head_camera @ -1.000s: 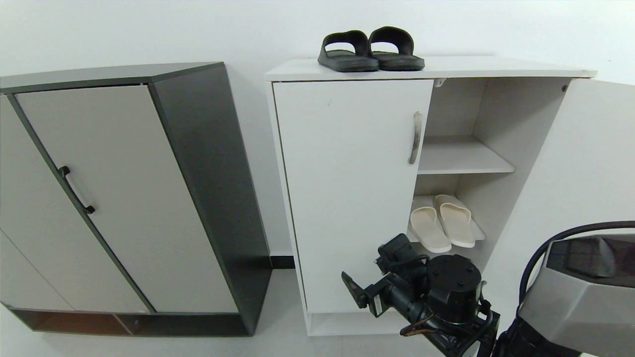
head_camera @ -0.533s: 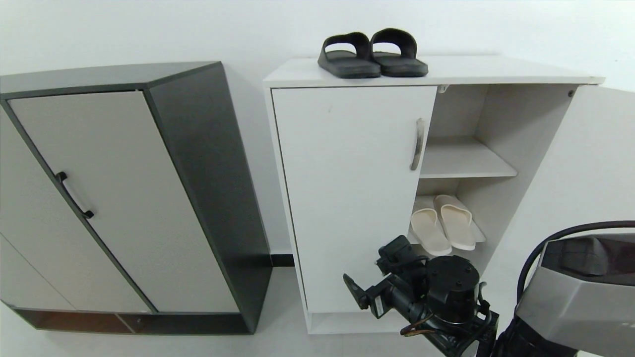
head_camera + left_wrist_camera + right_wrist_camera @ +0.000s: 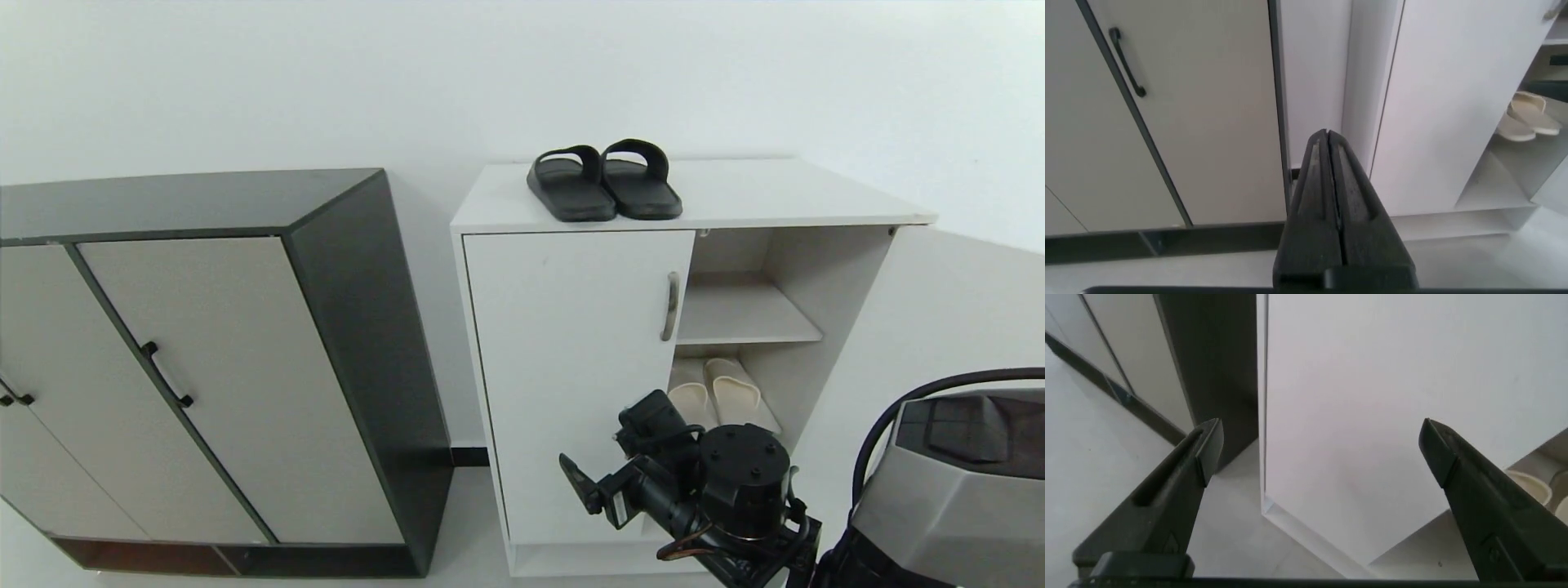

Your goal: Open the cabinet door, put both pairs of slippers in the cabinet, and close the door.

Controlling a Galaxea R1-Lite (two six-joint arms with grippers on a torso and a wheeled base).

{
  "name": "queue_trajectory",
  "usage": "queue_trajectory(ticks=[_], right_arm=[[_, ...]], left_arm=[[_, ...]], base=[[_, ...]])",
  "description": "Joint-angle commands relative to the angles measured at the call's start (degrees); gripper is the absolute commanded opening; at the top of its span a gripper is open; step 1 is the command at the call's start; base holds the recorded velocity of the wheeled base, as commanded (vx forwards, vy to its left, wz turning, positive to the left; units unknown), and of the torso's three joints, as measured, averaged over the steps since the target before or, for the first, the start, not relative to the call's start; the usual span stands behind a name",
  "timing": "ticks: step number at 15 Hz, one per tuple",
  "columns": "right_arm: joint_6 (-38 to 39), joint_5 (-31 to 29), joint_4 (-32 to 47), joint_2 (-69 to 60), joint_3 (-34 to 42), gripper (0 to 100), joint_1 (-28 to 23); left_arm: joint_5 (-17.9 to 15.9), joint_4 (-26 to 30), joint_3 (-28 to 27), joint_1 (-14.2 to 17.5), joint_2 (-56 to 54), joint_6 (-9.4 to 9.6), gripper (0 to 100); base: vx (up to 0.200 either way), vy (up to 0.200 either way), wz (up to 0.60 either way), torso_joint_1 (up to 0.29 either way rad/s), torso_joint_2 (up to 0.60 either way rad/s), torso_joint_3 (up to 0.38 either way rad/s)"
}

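Up top, black slippers sit on the cabinet, pale slippers inside. The left gripper is pressed together, the right gripper spread apart

White wall, pale floor, dark cabinet w/ beige doors at left.

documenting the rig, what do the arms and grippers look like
Both are matte black. The left gripper and right gripper have long wedge fingers tapering to narrow tips. The arm in the head view has a round joint cap dotted with screws and thin cables beneath.
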Motion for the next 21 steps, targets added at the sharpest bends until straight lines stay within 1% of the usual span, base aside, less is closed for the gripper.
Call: queue_trajectory(ticks=[1, 13, 21], right_arm=[[-0.01, 0.01, -0.39, 0.09, 0.09, 100, 0.04], [-0.01, 0.01, -0.83, 0.62, 0.71, 100, -0.13], [-0.45, -0.08, -0.74, 0.62, 0.71, 100, -0.31]], left_arm=[[0.00, 0.01, 0.00, 0.00, 0.08, 0.02, 0], [0.00, 0.01, 0.00, 0.00, 0.08, 0.02, 0], [0.00, 0.01, 0.00, 0.00, 0.08, 0.02, 0]], base=[[0.000, 0.000, 0.00, 0.144, -0.46, -0.325], [0.000, 0.000, 0.00, 0.188, -0.50, -0.314], [0.000, 0.000, 0.00, 0.250, -0.58, -0.329]])
